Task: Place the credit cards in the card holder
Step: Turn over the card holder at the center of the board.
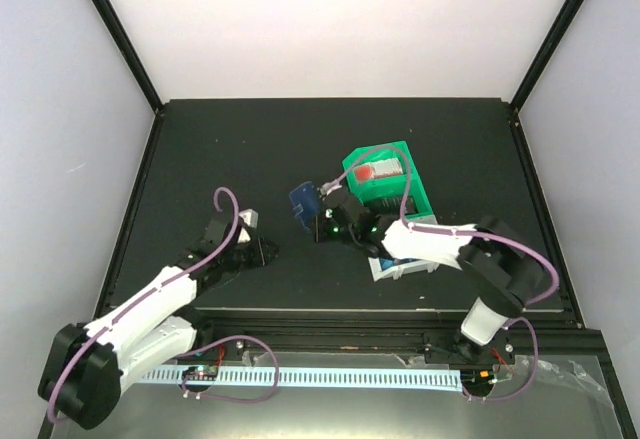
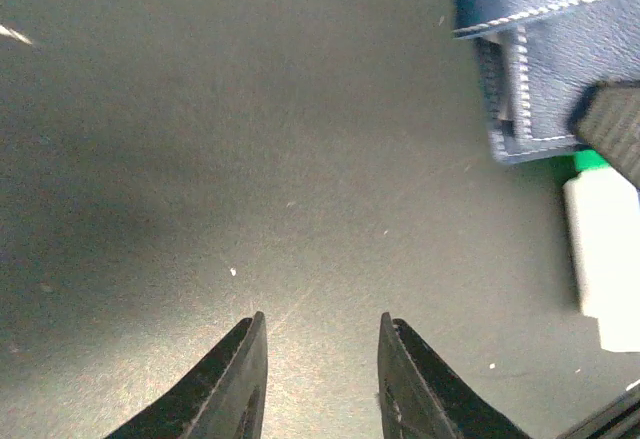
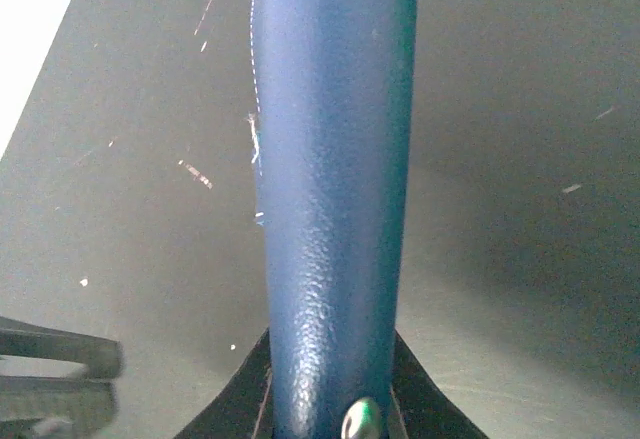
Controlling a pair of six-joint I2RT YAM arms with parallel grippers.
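The navy card holder (image 1: 303, 202) is held off the black table by my right gripper (image 1: 320, 211), which is shut on it. In the right wrist view the card holder (image 3: 335, 179) stands edge-on between the jaws of that gripper (image 3: 330, 349), its metal snap (image 3: 360, 421) near the bottom. My left gripper (image 1: 264, 249) is open and empty low over the table, to the left of the holder. In the left wrist view that gripper (image 2: 322, 324) shows bare table between its fingers, and the card holder (image 2: 545, 49) is at the upper right. No credit cards show.
A green bin (image 1: 390, 181) holding a red-and-white item stands just right of the card holder. A white bin (image 1: 398, 265) lies under my right arm, and its end shows in the left wrist view (image 2: 600, 249). The table's front edge (image 1: 330, 311) runs well behind both grippers.
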